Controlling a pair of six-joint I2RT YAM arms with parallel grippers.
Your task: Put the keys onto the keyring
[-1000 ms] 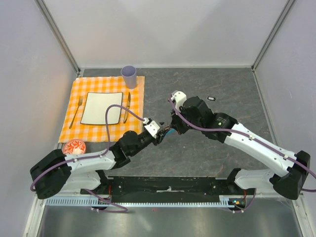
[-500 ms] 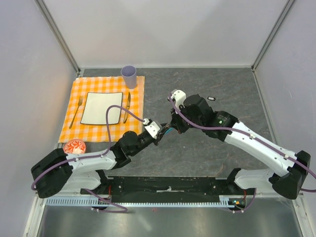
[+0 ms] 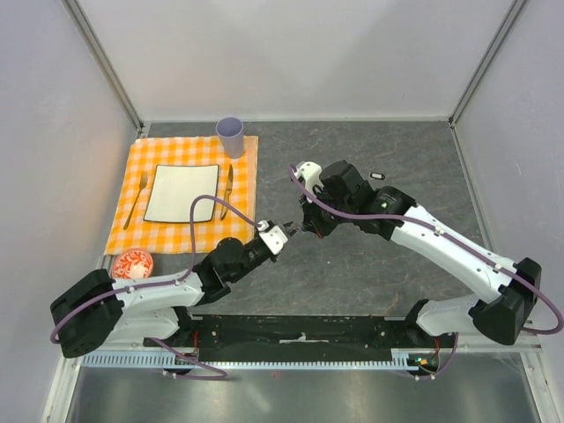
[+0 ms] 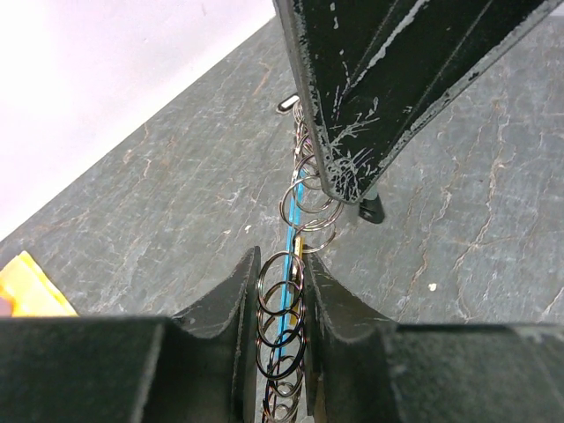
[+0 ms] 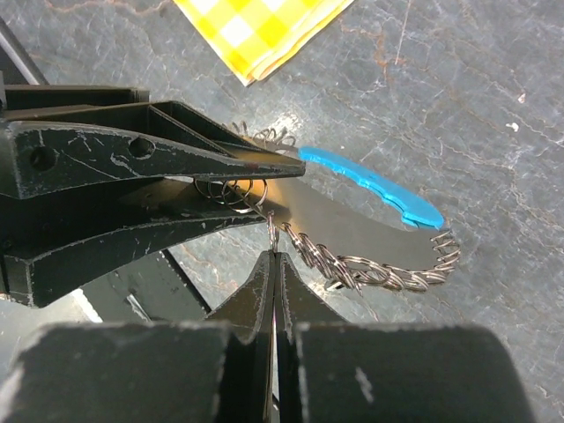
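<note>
- A red bowl sits on the desk just off the near left corner of the mat.
- A fork lies along the mat's left side.
- A white plate lies in the middle of the mat.
- A knife lies on the mat, just right of the plate.
- A lilac cup stands upright at the mat's far right corner.
- The left tool is off the mat's near right corner and points right. Its fingers are clamped on the keyring, with the chain's rings pressed between them.
- The keyring is right of the mat's near right corner, stretched between the two tools. Its blue section lies on the far side and the grey chain curves round on the near side. It hangs in the air, well clear of the desk.
- A small yellow piece shows among the rings, just past the left tool's tips.
- The right tool is just right of the left tool, tip to tip with it. Its fingers are pressed together on one thin ring of the chain.
- One black key with a white centre lies on the desk, well right of the mat and apart from the keyring.
</note>
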